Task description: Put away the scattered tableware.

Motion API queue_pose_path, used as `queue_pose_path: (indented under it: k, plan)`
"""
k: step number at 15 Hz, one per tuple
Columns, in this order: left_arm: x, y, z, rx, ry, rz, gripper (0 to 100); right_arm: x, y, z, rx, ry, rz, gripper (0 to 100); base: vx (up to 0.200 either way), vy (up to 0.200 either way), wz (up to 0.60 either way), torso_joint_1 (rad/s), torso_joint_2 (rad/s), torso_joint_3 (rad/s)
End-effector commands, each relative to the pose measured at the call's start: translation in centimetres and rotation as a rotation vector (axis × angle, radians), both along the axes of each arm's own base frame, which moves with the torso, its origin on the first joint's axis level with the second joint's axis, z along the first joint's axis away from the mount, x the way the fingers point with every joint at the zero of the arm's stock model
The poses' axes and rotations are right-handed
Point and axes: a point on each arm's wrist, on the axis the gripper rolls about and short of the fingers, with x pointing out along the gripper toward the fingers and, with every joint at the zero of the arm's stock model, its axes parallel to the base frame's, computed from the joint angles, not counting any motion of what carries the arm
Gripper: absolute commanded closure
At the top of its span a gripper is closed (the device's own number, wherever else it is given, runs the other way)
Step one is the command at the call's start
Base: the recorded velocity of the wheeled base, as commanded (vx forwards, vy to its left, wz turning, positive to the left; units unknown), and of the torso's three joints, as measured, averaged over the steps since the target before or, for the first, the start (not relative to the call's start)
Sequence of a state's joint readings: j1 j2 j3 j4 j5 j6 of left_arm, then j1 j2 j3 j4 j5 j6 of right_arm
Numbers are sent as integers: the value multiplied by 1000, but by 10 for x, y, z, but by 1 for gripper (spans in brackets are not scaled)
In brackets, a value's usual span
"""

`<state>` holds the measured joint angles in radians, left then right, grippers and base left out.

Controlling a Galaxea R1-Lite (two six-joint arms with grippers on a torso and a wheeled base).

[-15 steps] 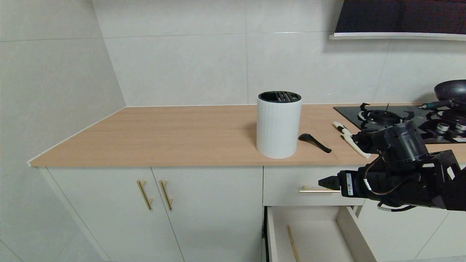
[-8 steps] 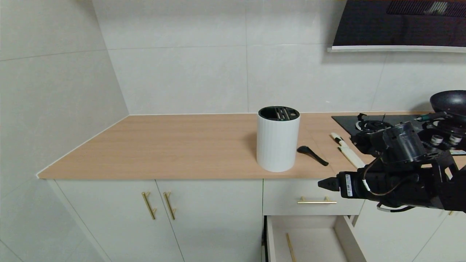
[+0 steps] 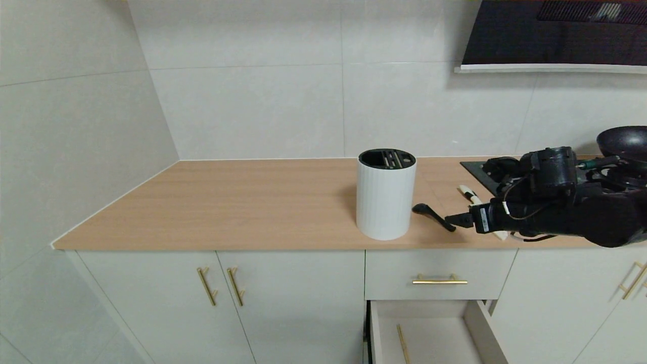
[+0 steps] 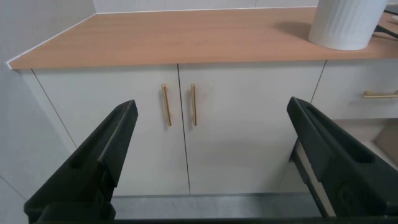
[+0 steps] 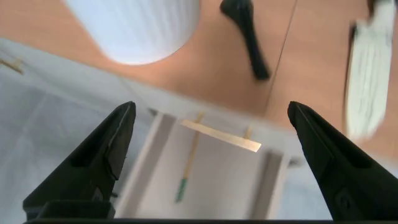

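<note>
A black spoon (image 3: 432,214) lies on the wooden counter (image 3: 252,202) just right of a white ribbed utensil holder (image 3: 386,199). A white-handled knife (image 3: 473,196) lies farther right. My right gripper (image 3: 453,220) hovers at counter height by the spoon's handle end, above the front edge. In the right wrist view the right gripper (image 5: 211,112) is open and empty, with the spoon (image 5: 246,38), the holder (image 5: 134,28) and the knife (image 5: 367,74) beyond it. My left gripper (image 4: 211,111) is open and empty, low in front of the cabinet doors (image 4: 180,118).
Under the counter an open drawer (image 3: 472,323) holds a chopstick (image 3: 403,344); above it is a shut drawer with a gold handle (image 3: 438,280). A gas stove (image 3: 480,169) and a dark pan (image 3: 621,139) stand at the right. The counter left of the holder is bare.
My right arm moved over at about the same height and now sits by the spoon. The head camera tilted up a little early on.
</note>
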<state>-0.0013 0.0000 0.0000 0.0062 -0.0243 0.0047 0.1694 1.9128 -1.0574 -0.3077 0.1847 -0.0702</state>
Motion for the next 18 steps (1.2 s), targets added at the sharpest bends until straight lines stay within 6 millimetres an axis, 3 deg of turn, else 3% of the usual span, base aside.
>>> queue_pose_path:
  k: [1, 5, 9, 12, 18]
  plan:
    - [0, 0, 0, 0, 0, -1, 0, 37, -12, -32, -32, 30, 23, 0, 0, 0, 0, 0, 0, 0]
    - [0, 0, 0, 0, 0, -1, 0, 69, -8, -52, -48, 12, 40, 0, 0, 0, 0, 0, 0, 0]
    - [0, 0, 0, 0, 0, -1, 0, 93, -4, -92, -48, -20, 43, 0, 0, 0, 0, 0, 0, 0]
    - [0, 0, 0, 0, 0, -1, 0, 108, -8, -103, -46, -29, 31, 0, 0, 0, 0, 0, 0, 0]
    - [0, 0, 0, 0, 0, -1, 0, 114, -11, -105, -42, -38, 22, 0, 0, 0, 0, 0, 0, 0]
